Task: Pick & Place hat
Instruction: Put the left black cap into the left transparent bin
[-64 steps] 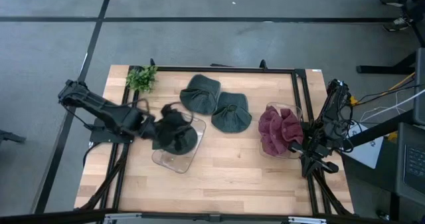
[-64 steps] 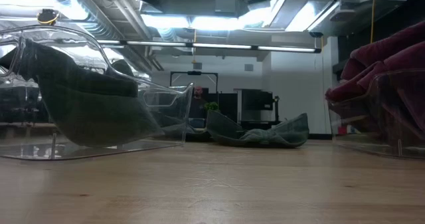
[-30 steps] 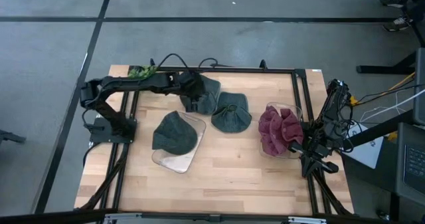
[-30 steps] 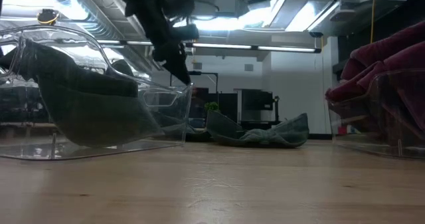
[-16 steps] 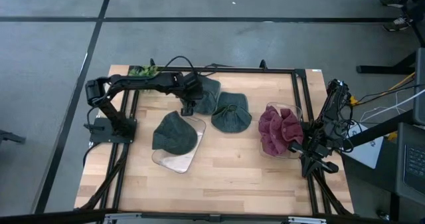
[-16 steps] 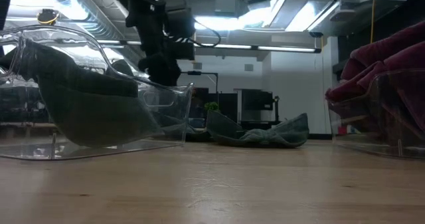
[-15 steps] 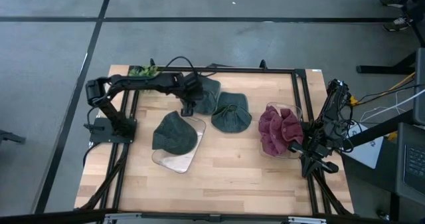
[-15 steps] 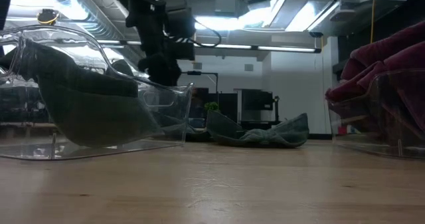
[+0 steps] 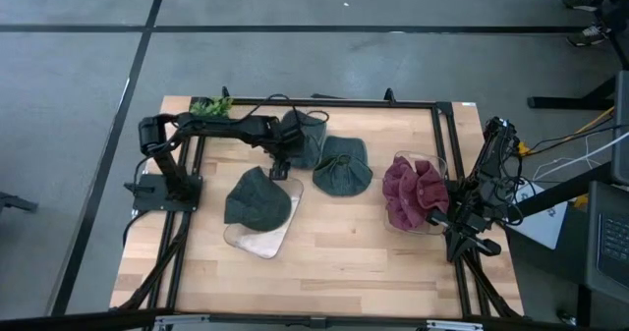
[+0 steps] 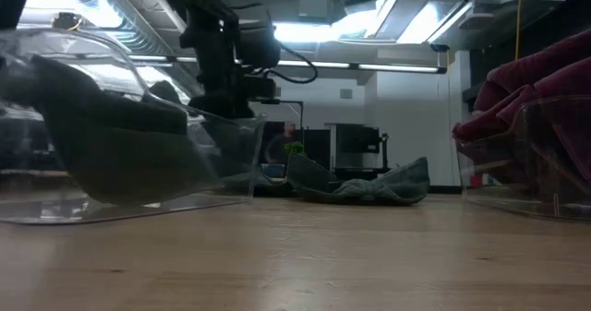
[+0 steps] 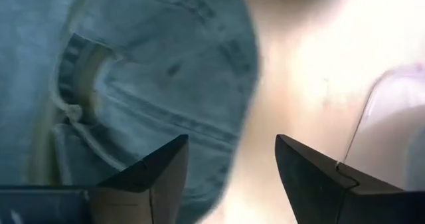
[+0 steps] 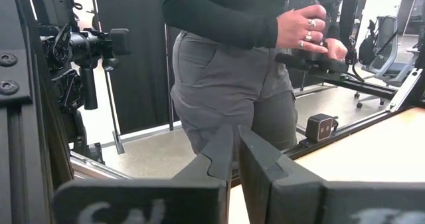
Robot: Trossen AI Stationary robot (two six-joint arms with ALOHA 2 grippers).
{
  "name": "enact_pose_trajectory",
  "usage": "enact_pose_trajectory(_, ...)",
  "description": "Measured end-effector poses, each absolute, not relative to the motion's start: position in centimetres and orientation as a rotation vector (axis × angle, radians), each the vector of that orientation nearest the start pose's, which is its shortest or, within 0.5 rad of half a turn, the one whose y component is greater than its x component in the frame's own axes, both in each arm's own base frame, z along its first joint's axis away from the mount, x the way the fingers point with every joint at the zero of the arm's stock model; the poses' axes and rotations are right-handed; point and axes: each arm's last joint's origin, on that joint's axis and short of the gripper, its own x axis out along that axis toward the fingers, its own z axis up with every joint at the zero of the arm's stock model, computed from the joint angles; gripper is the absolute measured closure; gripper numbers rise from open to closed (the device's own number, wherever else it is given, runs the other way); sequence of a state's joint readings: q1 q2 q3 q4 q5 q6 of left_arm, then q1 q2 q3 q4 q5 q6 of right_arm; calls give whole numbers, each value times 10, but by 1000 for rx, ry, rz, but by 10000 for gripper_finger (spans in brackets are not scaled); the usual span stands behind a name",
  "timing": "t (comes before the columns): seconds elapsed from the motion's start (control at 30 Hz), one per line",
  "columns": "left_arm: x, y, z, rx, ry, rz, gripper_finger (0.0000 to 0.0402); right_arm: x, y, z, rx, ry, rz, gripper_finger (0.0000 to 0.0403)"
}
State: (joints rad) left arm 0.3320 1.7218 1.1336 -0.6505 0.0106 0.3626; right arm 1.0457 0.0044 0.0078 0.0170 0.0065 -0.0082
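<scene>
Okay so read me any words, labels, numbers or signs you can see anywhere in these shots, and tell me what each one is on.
None can be read.
Right gripper: pale marks along its near edge, cut off by the frame, unreadable.
Hats, bins and table: no text shows.
Small black box on the floor behind: no legible label.

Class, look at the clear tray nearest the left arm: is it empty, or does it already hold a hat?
It holds a hat. In the high view a dark green hat lies inside the clear tray, and the low view shows it through the wall.
</scene>
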Motion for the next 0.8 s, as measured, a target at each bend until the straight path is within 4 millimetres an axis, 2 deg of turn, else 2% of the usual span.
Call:
enact_pose_trajectory(0.17,307,97,187,30,1301,85,180,49,84,167,3,-23,1039,379)
enact_pose_trajectory(0.27,308,97,188,61,1292,83,180,49,84,167,3,-22,1039,379)
enact_pose_trajectory(0.4,313,107,191,149,1232,101,180,49,84,167,3,-23,1039,379)
enact_pose_trajectory(0.5,314,118,197,133,1198,145,180,49,84,167,3,-23,1039,379)
enact_pose_trajectory(0.6,315,131,208,-7,1144,275,180,49,84,167,3,-23,1039,379)
enact_pose_trajectory(0.7,312,143,214,-241,1099,443,180,49,84,167,3,-23,1039,379)
enact_pose_trajectory(0.8,307,147,216,-434,1101,537,180,49,84,167,3,-23,1039,379)
